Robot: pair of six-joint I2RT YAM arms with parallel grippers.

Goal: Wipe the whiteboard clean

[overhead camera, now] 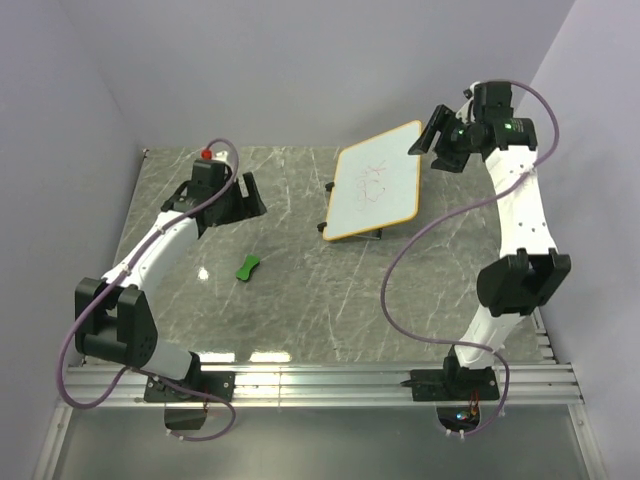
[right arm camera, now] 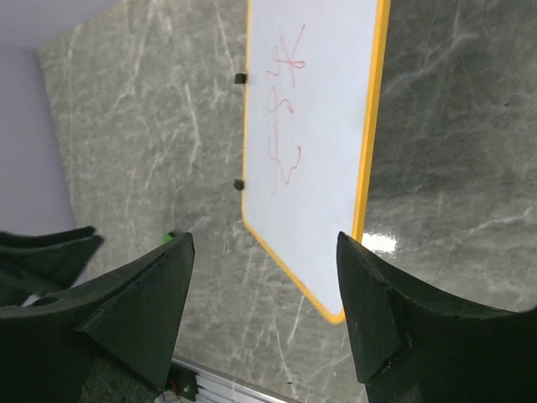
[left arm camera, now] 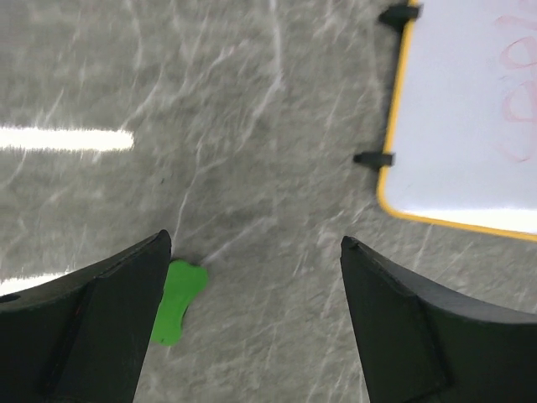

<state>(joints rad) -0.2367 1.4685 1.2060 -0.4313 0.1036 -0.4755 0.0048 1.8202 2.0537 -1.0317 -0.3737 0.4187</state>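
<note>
The whiteboard (overhead camera: 375, 188) sits tilted on a stand on the marble table right of centre, orange-rimmed, with faint red scribbles on it. It also shows in the left wrist view (left arm camera: 470, 117) and the right wrist view (right arm camera: 315, 126). A small green bow-shaped eraser (overhead camera: 248, 267) lies on the table left of the board, partly behind my left finger in the left wrist view (left arm camera: 178, 300). My left gripper (overhead camera: 247, 197) is open and empty, above the table beyond the eraser. My right gripper (overhead camera: 432, 133) is open and empty, raised near the board's far right corner.
A red knob sits on top of the left arm's wrist. Purple cables loop off both arms. The aluminium base rail (overhead camera: 330, 380) runs along the near edge. Walls close in behind and on both sides.
</note>
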